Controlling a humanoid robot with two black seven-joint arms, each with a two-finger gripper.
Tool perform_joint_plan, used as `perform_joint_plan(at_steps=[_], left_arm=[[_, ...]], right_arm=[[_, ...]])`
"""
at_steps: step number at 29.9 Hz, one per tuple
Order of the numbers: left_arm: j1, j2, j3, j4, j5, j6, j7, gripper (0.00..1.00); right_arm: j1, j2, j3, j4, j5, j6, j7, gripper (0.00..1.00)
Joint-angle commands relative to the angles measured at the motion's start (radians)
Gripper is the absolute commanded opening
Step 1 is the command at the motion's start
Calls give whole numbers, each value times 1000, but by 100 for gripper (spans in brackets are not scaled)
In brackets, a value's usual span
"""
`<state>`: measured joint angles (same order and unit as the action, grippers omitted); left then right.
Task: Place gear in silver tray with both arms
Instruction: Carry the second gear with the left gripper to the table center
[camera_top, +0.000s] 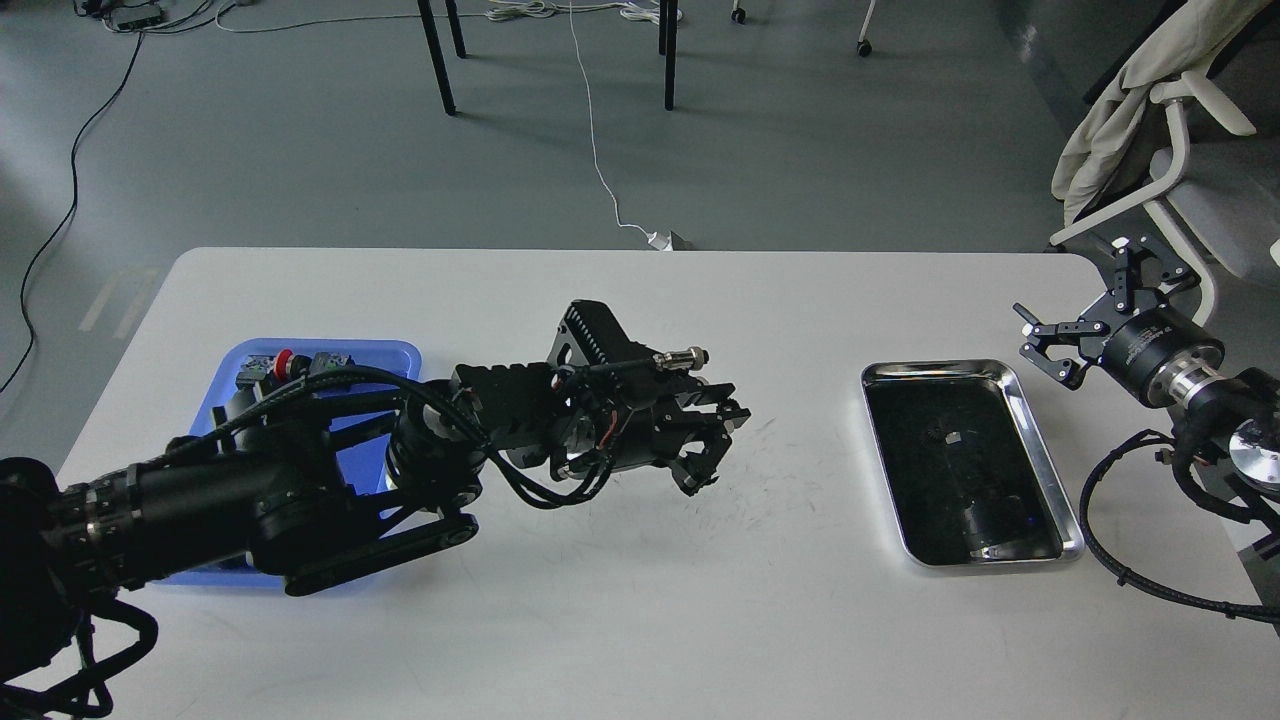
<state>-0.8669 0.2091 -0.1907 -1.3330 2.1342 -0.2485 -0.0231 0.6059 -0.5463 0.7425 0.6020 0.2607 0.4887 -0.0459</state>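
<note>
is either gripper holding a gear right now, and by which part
The right gripper is open and holds nothing. The left gripper is too dark to tell whether anything sits between its fingers.

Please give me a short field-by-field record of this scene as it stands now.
surface: white table
silver tray: right side of table, small whitish piece on its bottom
blue tray: left side, partly hidden by the left arm, small parts inside
left end effector: above bare table between the trays; grip state unclear
right end effector: open, beside silver tray's far right corner
</note>
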Motion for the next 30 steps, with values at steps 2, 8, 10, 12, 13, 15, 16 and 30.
perform_joint_plan(at_steps=[2,8,10,12,13,15,16,30], left_arm=[[49,-134,1,107,18,18,-18,9],[71,-209,2,216,16,86,-34,9],[69,-209,2,259,15,107,-43,9],[69,-209,2,308,10,130,-58,9],[69,-209,2,328,10,141,-67,9],[69,-209,11,371,6,164,-84,9],[69,-209,22,394,1,178,-92,9],[77,-209,34,391,-71,227,-86,10]], right_arm=[[5,0,1,-1,0,0,1,98],[8,0,1,-1,0,0,1,98],[8,0,3,-1,0,0,1,98],[6,-1,3,-1,0,0,1,98],[6,-3,1,-1,0,0,1,98],[5,-7,1,-1,0,0,1,98],[5,-10,1,-1,0,0,1,98],[5,-26,3,-1,0,0,1,98]])
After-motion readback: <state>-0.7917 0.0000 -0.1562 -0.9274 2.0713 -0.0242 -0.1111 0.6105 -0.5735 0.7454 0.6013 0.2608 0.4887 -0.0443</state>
